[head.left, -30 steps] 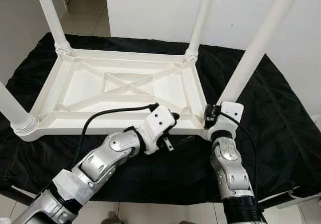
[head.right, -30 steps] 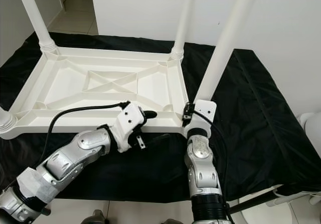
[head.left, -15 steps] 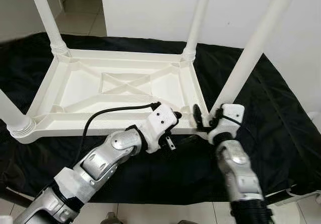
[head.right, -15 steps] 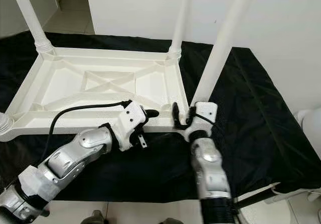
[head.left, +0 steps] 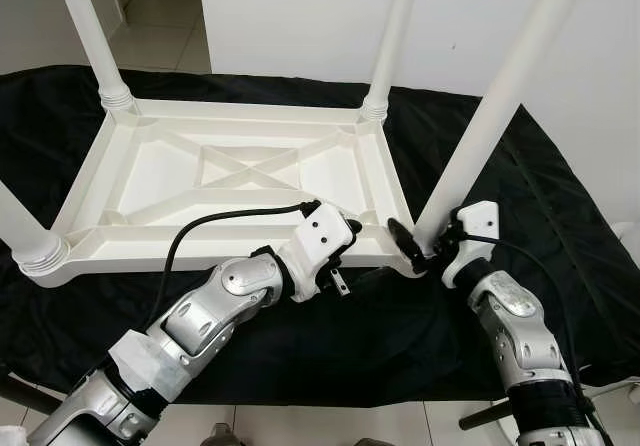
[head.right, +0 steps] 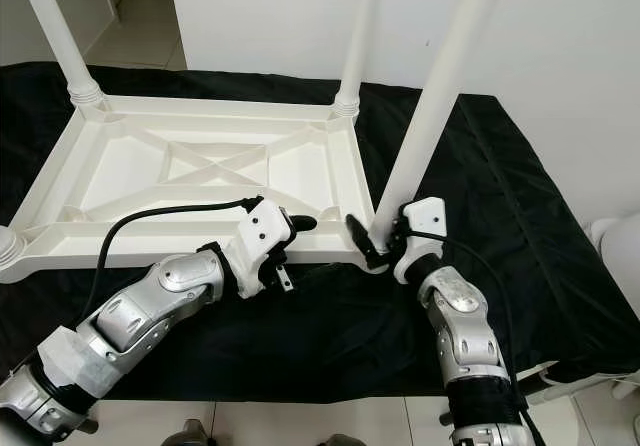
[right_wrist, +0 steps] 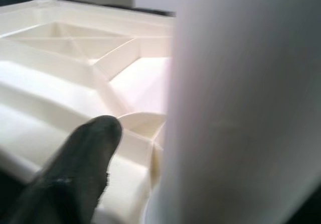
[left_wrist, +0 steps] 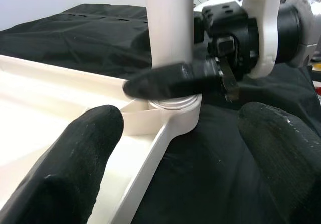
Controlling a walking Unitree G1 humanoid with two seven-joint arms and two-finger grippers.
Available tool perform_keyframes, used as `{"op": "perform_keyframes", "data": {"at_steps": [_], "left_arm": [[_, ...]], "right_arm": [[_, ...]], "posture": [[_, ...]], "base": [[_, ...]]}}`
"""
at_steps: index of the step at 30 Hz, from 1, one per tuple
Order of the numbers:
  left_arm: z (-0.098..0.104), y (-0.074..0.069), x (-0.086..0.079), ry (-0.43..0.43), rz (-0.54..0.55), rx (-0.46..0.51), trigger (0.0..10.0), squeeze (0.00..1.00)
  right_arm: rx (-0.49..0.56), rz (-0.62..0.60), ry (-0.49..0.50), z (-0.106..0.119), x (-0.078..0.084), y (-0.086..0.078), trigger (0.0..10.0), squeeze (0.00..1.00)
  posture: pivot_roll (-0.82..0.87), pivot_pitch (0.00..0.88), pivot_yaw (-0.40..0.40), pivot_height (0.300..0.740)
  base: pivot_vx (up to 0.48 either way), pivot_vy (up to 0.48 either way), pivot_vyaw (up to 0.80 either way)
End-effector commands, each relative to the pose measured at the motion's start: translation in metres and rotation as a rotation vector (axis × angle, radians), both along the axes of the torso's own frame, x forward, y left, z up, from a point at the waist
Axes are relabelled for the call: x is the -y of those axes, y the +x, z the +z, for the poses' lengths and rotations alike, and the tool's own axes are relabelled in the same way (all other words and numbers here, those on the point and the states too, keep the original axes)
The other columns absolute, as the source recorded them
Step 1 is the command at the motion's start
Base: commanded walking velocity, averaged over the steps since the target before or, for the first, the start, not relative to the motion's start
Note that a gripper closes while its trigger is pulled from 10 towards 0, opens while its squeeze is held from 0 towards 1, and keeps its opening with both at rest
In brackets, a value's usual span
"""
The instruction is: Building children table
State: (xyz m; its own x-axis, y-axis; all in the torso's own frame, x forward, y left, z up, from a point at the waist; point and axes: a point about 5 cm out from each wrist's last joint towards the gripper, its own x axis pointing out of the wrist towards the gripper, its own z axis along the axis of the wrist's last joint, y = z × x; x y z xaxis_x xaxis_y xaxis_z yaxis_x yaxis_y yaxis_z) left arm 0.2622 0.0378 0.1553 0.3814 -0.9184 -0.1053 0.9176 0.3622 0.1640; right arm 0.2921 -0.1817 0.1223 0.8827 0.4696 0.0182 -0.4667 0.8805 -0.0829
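Two right gripper (head.left: 425, 249) fingers straddle the table leg (head.left: 490, 116) base; left gripper (left_wrist: 165, 148) fingers spread.

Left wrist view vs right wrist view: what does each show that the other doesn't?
Left wrist view alone: the right gripper from outside, one finger lying across the leg's base collar, and the black cloth. Right wrist view alone: the tabletop's cross-braced underside, seen from beside the leg. Both: the near-right leg and the table's white rim.
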Motion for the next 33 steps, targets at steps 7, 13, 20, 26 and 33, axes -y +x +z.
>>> {"op": "perform_keyframes", "data": {"at_steps": [7, 13, 20, 26, 33], "left_arm": [[-0.002, -0.013, 0.005, 0.034, -0.249, -0.035, 10.0, 0.00], [-0.002, -0.013, 0.004, 0.035, -0.248, -0.037, 10.0, 0.00], [-0.002, -0.014, 0.003, 0.037, -0.248, -0.039, 10.0, 0.00], [-0.003, -0.014, 0.003, 0.038, -0.250, -0.040, 10.0, 0.00], [-0.003, -0.015, 0.002, 0.041, -0.254, -0.041, 10.0, 0.00]], "right_arm": [[-0.045, 0.031, -0.008, -0.009, 0.005, 0.000, 0.0, 0.00], [-0.056, 0.003, 0.011, -0.011, 0.007, -0.002, 4.3, 0.00], [-0.072, -0.175, 0.035, -0.013, 0.006, -0.002, 10.0, 0.00], [-0.082, -0.286, 0.081, -0.016, 0.000, -0.002, 10.0, 0.00], [-0.082, -0.467, 0.122, -0.014, -0.009, -0.003, 10.0, 0.00]], "posture": [[0.02, 0.000, -0.059, 0.740], [0.02, 0.000, -0.058, 0.740], [0.02, 0.000, -0.059, 0.740], [0.02, 0.000, -0.054, 0.740], [0.02, 0.002, -0.050, 0.740]], "base": [[0.000, 0.000, 0.00], [0.000, 0.000, 0.00], [0.000, 0.000, 0.00], [0.000, 0.000, 0.00], [0.000, 0.000, 0.00]]}}
